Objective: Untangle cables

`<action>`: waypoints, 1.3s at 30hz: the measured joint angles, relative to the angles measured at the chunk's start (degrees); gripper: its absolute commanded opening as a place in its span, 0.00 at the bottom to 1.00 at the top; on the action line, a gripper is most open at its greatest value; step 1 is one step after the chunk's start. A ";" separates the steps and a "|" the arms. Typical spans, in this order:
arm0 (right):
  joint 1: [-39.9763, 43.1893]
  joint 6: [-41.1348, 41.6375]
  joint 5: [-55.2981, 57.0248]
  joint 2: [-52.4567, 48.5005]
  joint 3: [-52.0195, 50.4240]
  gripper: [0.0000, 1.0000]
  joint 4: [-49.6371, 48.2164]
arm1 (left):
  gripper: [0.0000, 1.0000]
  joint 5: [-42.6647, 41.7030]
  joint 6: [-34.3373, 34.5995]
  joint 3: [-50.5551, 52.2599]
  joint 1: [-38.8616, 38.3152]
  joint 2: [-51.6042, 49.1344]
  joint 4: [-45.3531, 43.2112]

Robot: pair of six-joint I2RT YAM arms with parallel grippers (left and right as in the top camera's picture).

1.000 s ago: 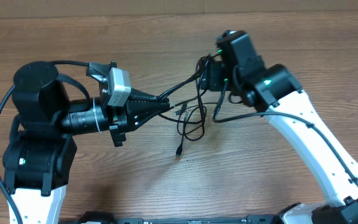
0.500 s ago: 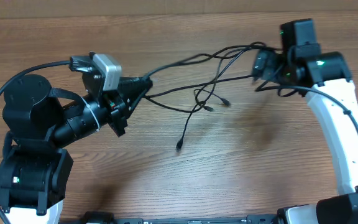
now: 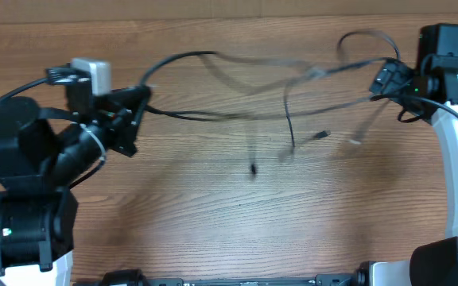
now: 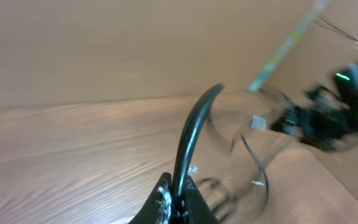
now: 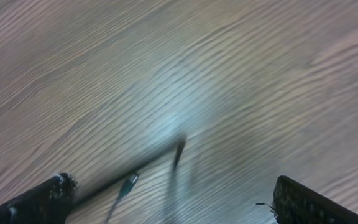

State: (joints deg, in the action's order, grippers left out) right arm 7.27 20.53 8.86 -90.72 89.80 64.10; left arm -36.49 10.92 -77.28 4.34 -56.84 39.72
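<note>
Cables, thin black loops, clamped in left jaws; right jaws wide apart.

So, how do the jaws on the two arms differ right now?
The left gripper has its jaws pinched shut on a black cable; the right gripper has its jaws wide apart, clamping nothing. The left gripper sits toward the left side of the table, the right gripper at its far right. Both are black and face the table's middle.
</note>
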 measured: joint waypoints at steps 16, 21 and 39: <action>2.82 -1.03 0.39 0.00 -0.02 1.00 -0.02 | 0.04 1.64 2.49 0.00 9.29 0.09 4.42; 2.82 -2.01 -2.01 0.00 -0.02 1.00 -0.02 | 0.04 0.52 2.49 0.00 9.29 0.04 4.39; 2.82 -10.36 -18.91 0.00 -0.31 1.00 -0.02 | 0.53 -16.74 2.21 0.00 6.38 -8.31 4.42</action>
State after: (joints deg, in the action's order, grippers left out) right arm 10.09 10.17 -10.04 -90.72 89.49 64.07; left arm -53.23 13.13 -77.28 10.72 -65.14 44.14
